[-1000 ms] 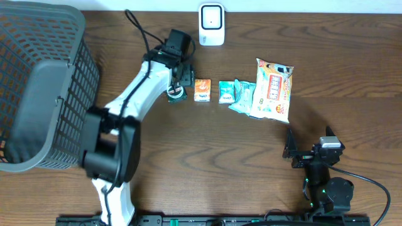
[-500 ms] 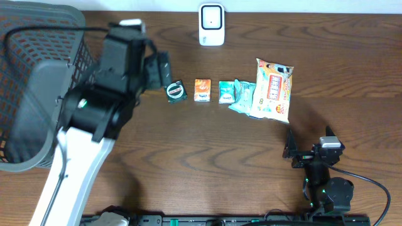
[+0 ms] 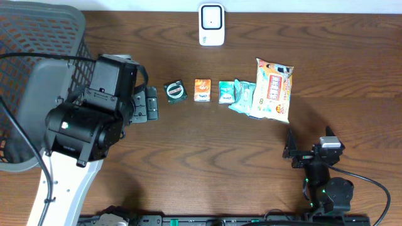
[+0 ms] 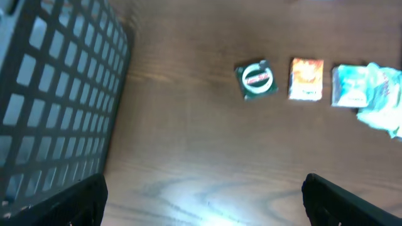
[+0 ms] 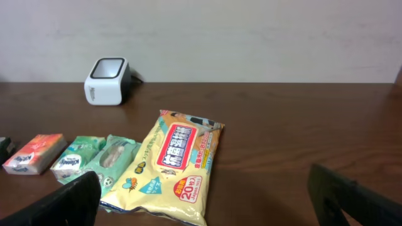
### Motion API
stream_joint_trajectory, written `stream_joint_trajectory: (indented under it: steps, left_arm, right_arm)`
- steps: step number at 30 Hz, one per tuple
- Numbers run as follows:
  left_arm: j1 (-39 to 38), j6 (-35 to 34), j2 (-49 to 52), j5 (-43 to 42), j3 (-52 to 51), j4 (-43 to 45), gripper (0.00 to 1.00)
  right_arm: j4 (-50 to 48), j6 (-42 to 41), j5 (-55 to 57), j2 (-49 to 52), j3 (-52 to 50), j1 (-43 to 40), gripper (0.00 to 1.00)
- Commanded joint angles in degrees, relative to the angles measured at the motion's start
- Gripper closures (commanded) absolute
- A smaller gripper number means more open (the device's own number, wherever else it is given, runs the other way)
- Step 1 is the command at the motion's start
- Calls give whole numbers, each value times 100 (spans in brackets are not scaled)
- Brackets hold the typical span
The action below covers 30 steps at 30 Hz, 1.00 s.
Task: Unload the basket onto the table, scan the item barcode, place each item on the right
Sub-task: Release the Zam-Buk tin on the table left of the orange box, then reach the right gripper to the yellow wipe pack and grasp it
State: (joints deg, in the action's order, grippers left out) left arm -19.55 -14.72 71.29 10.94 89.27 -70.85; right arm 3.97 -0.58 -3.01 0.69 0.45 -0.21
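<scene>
The white barcode scanner (image 3: pixel 211 25) stands at the far edge of the table and shows again in the right wrist view (image 5: pixel 107 80). Several items lie in a row: a dark green pack with a round logo (image 3: pixel 175 91), an orange packet (image 3: pixel 201 90), a green tissue packet (image 3: pixel 226 91), a teal pack (image 3: pixel 242 95) and a yellow wipes pack (image 3: pixel 272 90). My left gripper (image 3: pixel 152 105) is open just left of the dark green pack (image 4: pixel 257 80), holding nothing. My right gripper (image 3: pixel 291 152) is open near the front right, with the wipes pack (image 5: pixel 174 166) ahead of it.
A large dark mesh basket (image 3: pixel 38 81) fills the far left, close beside the left arm; its wall (image 4: pixel 56 94) takes up the left side of the left wrist view. The right arm's base and cable (image 3: pixel 352 182) sit at the front right.
The left gripper opened and let go of the dark green pack, which stays on the table. The left arm drew back to the left and towards the front. The right arm is still.
</scene>
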Motion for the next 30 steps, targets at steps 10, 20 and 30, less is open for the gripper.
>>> stream_joint_trajectory:
  steps: [10,20,30]
  left_arm:
    - [28,52,57,114,46,-116,2]
    - [28,52,57,114,46,-116,2]
    - [28,52,57,114,46,-116,2]
  right_arm:
    - [-275,46,138,-31,-11,-17,1]
    - [-313,46,490,-31,-11,-20,1]
    - [-1445,-1276,223,-31,-11,-17,1]
